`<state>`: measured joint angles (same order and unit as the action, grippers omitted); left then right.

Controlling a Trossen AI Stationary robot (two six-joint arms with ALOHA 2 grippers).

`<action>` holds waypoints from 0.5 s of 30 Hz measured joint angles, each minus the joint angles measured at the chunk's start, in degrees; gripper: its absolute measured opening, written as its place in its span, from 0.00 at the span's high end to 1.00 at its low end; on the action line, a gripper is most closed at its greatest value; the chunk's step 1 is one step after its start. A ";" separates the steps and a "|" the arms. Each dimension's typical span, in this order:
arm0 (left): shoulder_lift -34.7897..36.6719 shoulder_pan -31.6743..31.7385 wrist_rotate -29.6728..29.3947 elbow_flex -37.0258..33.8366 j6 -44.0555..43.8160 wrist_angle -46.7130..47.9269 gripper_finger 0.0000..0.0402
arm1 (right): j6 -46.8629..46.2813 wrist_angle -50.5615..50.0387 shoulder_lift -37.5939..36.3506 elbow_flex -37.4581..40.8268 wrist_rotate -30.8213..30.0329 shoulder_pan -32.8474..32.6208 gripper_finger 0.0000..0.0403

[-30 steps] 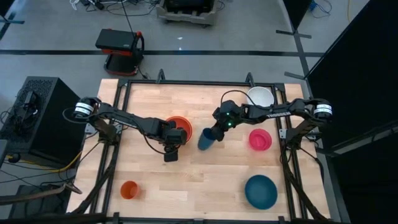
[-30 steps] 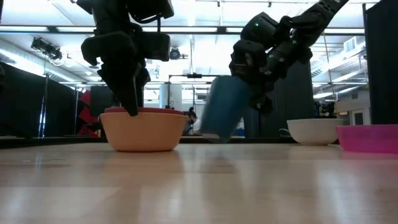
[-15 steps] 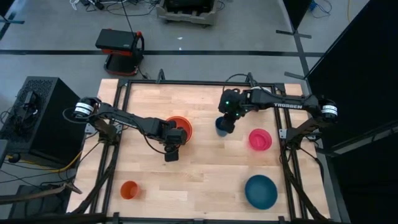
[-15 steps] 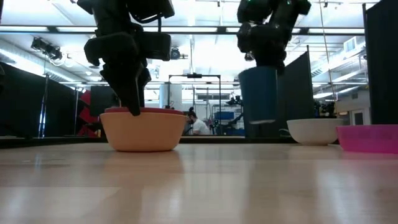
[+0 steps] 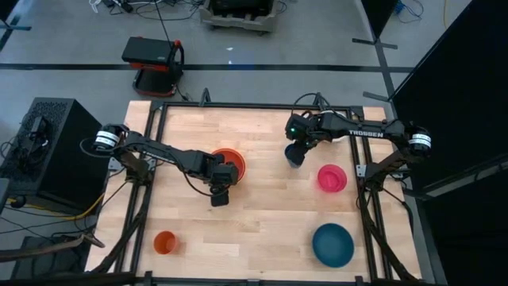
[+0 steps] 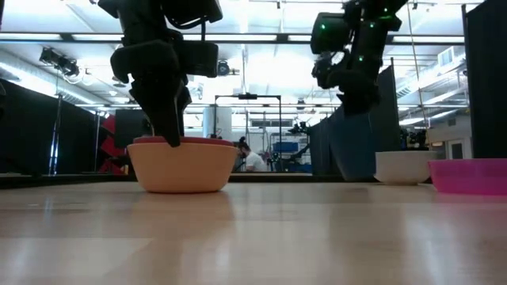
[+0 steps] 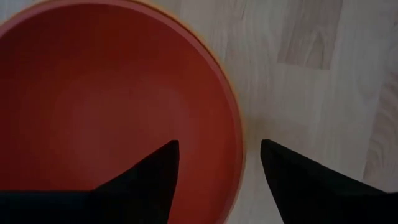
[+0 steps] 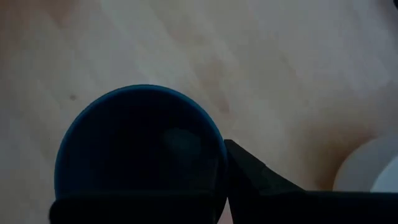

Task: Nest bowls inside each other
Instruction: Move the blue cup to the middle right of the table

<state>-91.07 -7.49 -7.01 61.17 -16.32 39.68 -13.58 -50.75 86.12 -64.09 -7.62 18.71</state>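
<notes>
High view: left gripper (image 5: 220, 184) is hanging over the near rim of the red-orange bowl (image 5: 228, 161). Right gripper (image 5: 295, 151) is holding the dark-blue cup (image 5: 294, 154) close to the white bowl, which the arm is mostly hiding. Pink bowl (image 5: 332, 177) and teal bowl (image 5: 332, 244) are sitting apart on the right; small orange cup (image 5: 165, 241) is sitting near left.

Low view: red-orange bowl is resting inside the yellow-orange bowl (image 6: 181, 167). The cup is reaching table level beside the white bowl (image 6: 407, 166).

Left wrist view: fingers (image 7: 152, 177) are standing apart, straddling the bowl's rim, not yet pinching.

Right wrist view: fingers (image 8: 258, 177) are clamping the cup's rim.

Judgement: cup is being cleared aside; next the right arm should be releasing it, while the left is closing on the rim to carry the pair to a larger bowl
</notes>
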 joint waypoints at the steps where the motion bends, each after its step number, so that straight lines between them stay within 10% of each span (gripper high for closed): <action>1: 0.00 0.00 0.00 0.00 -0.37 0.01 0.47 | -0.36 0.39 -0.63 0.78 0.01 0.50 1.00; 15: 0.00 0.00 0.00 0.00 -0.78 -3.38 0.47 | -5.39 5.92 -16.26 12.05 -1.09 5.28 1.00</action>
<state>-91.07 -7.49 -7.01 61.17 -17.10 36.30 -18.97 -44.83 69.86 -52.04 -8.70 23.98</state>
